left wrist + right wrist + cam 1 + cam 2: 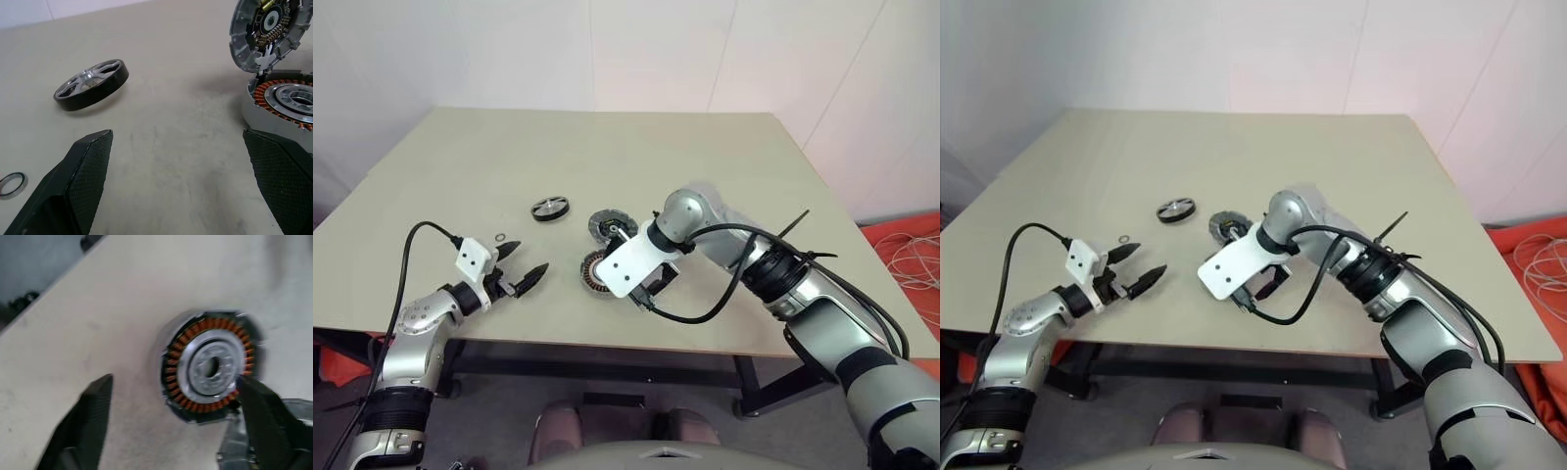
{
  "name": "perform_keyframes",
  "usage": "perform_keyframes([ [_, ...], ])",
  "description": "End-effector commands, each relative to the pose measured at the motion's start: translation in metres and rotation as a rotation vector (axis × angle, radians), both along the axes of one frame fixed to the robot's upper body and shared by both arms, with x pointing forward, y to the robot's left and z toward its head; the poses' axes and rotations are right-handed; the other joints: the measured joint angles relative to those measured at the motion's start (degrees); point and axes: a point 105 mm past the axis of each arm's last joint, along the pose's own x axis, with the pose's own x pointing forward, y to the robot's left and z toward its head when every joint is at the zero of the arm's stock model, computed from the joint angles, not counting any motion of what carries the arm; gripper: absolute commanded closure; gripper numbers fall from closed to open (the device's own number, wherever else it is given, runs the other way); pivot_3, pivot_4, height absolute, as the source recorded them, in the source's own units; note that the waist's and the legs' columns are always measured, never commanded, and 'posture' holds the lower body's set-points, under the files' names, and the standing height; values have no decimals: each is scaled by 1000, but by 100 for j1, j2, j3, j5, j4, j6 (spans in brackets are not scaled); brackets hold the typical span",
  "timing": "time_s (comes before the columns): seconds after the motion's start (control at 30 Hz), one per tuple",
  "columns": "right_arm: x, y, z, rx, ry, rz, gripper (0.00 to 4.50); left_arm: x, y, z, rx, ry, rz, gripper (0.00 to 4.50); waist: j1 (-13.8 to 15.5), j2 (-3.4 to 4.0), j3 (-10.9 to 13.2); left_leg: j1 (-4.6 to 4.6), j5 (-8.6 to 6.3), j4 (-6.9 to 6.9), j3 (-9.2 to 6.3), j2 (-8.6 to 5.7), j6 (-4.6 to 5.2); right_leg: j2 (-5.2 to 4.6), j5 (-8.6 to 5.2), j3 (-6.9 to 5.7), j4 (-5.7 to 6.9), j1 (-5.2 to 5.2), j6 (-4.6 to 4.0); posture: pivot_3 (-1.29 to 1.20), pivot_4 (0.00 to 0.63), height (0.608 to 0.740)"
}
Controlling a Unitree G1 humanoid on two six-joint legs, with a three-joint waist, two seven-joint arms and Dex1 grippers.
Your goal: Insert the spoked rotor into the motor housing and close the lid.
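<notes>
Rotor (550, 208) lies flat on the table, far left of the housing (208, 364), judged rigid, light and smooth-rimmed: grip across the black rim; left gripper (523, 270) and right gripper (176, 431) both spread, empty.

On the table (724, 176), the motor housing (594, 274) lies near the front edge. The lid (611, 226) sits just beside it at 12 o'clock. The spoked rotor (550, 208) lies at 10 o'clock from the housing, and the washer ring (498, 237) at 9 o'clock, well apart.
</notes>
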Motion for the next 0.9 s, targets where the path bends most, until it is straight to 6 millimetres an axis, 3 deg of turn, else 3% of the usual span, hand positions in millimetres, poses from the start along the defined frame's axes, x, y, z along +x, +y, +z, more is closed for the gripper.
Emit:
perform_keyframes([
  [0.03, -10, -1, 38, 138, 70, -20, 20, 7, 3, 24, -18, -63, 29, 0, 5, 0, 0, 0, 0, 1, 0, 0, 0, 0, 0, 0, 0, 0, 0, 0, 0, 740],
  [0.23, -17, -21, 64, 318, 239, -168, 20, 14, 16, 36, -64, -62, 136, 0, 21, -1, -1, 10, 0, 3, -1, -1, 0, 0, 0, 2, 2, 10, 0, 0, 0, 740],
  [0.33, 8, -55, 73, 592, 258, -429, 20, 25, 39, 41, -58, -74, 314, 0, 43, -9, -5, 17, 3, 2, -2, 0, -4, 0, -2, 2, 3, 13, 3, 0, 0, 740],
  [0.5, 25, -106, 63, 836, 258, -709, 20, 40, 61, 40, -41, -51, 489, 0, 56, -12, -6, 17, 4, 8, -4, -10, -5, -2, -8, 4, -9, 30, 16, 0, 0, 740],
  [0.57, 28, -118, 57, 886, 258, -766, 20, 46, 63, 39, -23, -43, 511, 0, 46, -12, -6, 21, 5, 6, -4, -7, -7, 2, -23, 1, -8, 30, 41, 0, 0, 740],
  [0.73, 26, -128, 41, 915, 291, -842, 20, 60, 66, 30, 7, 4, 566, 0, 15, -11, -5, 20, 7, 3, -3, -7, -10, 4, -24, -1, -8, 25, 42, 0, 0, 740],
  [0.9, 20, -126, 36, 928, 325, -847, 20, 76, 64, 20, 25, 64, 619, 0, 41, -10, -5, 14, 7, 4, -5, -7, -9, 2, -24, -4, -19, 26, 44, 0, 0, 740],
])
